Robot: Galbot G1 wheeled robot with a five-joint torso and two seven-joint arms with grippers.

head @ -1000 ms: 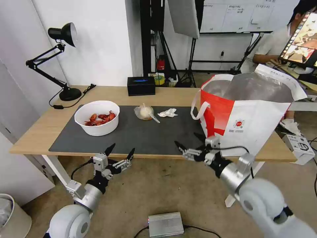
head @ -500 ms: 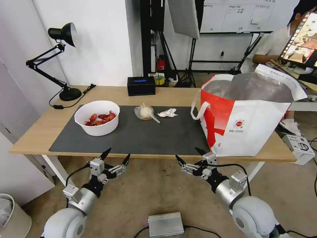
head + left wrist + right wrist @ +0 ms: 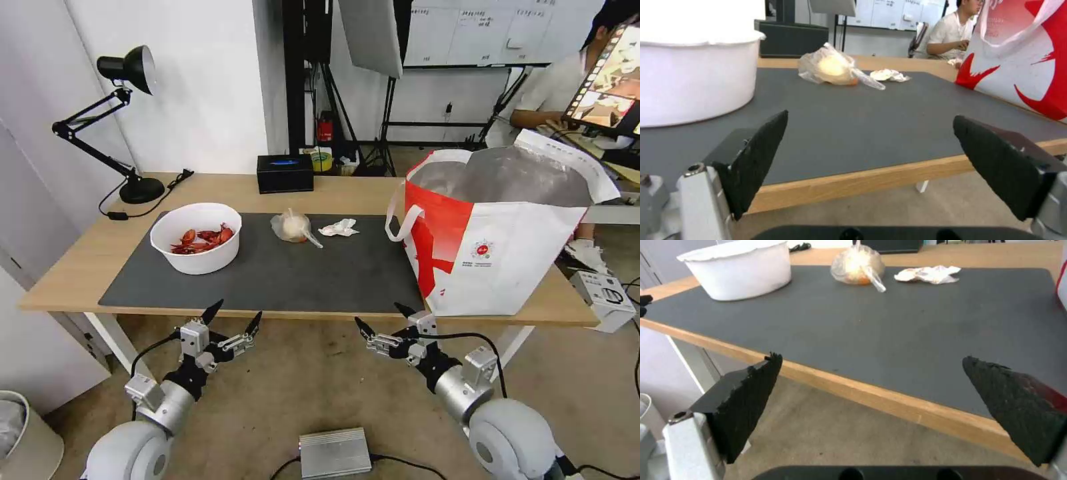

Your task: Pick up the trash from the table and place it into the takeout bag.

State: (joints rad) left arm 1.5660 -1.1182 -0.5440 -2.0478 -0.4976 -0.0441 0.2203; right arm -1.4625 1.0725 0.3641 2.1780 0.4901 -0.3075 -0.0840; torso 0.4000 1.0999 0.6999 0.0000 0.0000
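Observation:
On the table [image 3: 80, 267] lies a dark grey mat with the trash on it: a white bowl [image 3: 196, 238] [image 3: 689, 76] [image 3: 740, 268] of red crayfish shells at the left, a knotted clear bag [image 3: 292, 227] [image 3: 831, 68] [image 3: 858, 265] in the middle, and a crumpled tissue [image 3: 339, 228] [image 3: 890, 75] [image 3: 929, 274] beside it. The red-and-white takeout bag [image 3: 497, 233] [image 3: 1022, 60] stands open at the table's right end. My left gripper [image 3: 235, 319] [image 3: 869, 136] and right gripper [image 3: 384, 318] [image 3: 871, 383] hang open and empty just in front of the table's front edge.
A black desk lamp [image 3: 120, 120] stands at the back left and a black box [image 3: 285, 173] at the back middle. On the floor lie a silver box [image 3: 335, 452] and a white bin [image 3: 20, 433]. A person sits behind the bag.
Both arms have drawn back and down from the table's front edge, the right one farther. In the last half second they hardly moved. The trash and bag stayed put.

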